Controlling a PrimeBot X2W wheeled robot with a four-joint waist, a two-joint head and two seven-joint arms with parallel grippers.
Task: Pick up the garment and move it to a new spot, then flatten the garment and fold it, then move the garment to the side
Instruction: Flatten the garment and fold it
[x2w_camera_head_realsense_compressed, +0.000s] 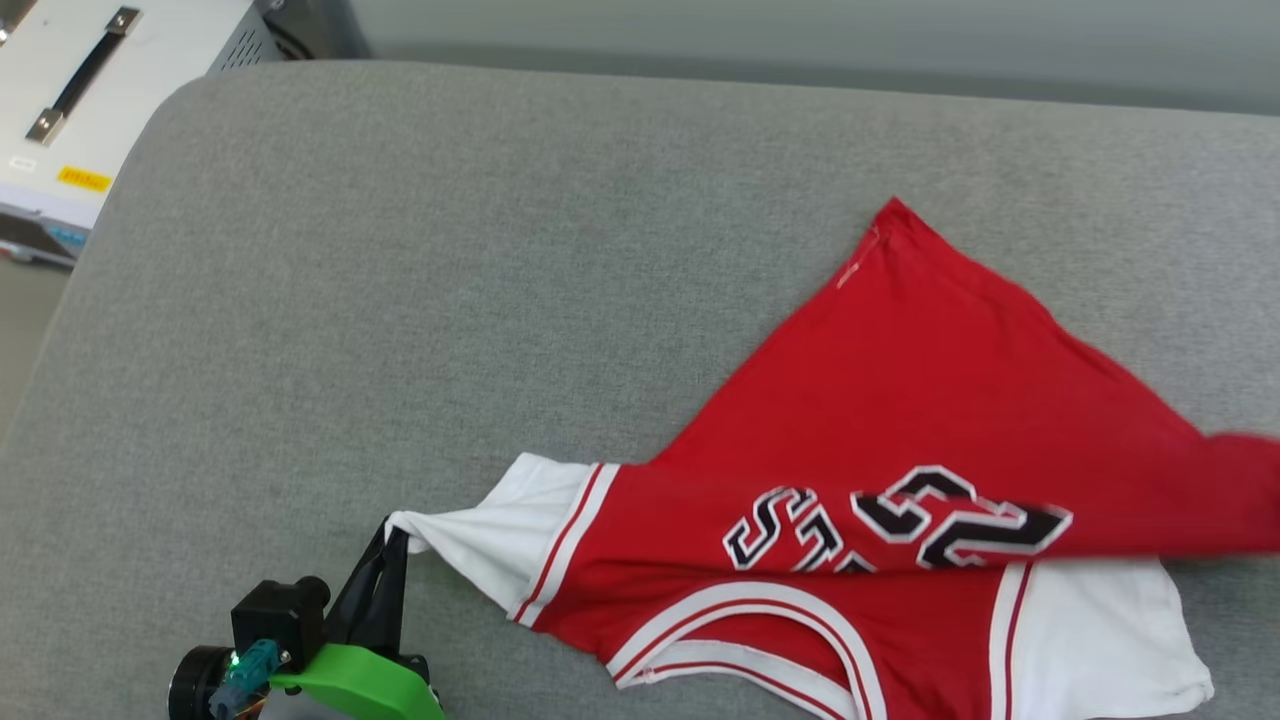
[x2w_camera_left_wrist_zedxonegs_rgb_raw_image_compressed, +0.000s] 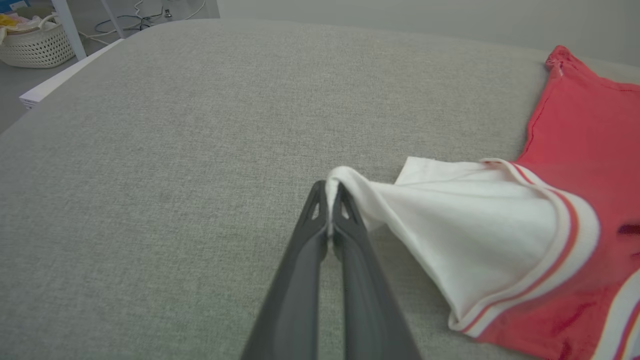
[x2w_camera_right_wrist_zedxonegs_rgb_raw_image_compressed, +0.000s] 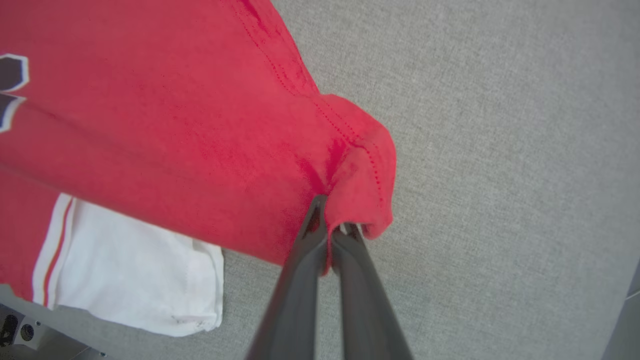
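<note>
The garment (x2w_camera_head_realsense_compressed: 900, 400), a red jersey with white sleeves and a black "23", lies half-spread on the grey cushion (x2w_camera_head_realsense_compressed: 400, 300), right of centre in the head view. My left gripper (x2w_camera_head_realsense_compressed: 395, 535) sits at the lower left, shut on the tip of the garment's white sleeve (x2w_camera_left_wrist_zedxonegs_rgb_raw_image_compressed: 450, 215), which is pulled out taut to the left. In the left wrist view, the left gripper (x2w_camera_left_wrist_zedxonegs_rgb_raw_image_compressed: 330, 192) pinches that sleeve edge. My right gripper (x2w_camera_right_wrist_zedxonegs_rgb_raw_image_compressed: 332, 215) is shut on a bunched red hem corner of the garment (x2w_camera_right_wrist_zedxonegs_rgb_raw_image_compressed: 200, 125), lifted above the other white sleeve (x2w_camera_right_wrist_zedxonegs_rgb_raw_image_compressed: 140, 270).
A white cabinet with a black handle (x2w_camera_head_realsense_compressed: 80, 80) stands off the cushion's far left corner. A white woven basket (x2w_camera_left_wrist_zedxonegs_rgb_raw_image_compressed: 35, 45) and cables lie on the floor beyond the cushion. Bare grey cushion spreads left of and behind the garment.
</note>
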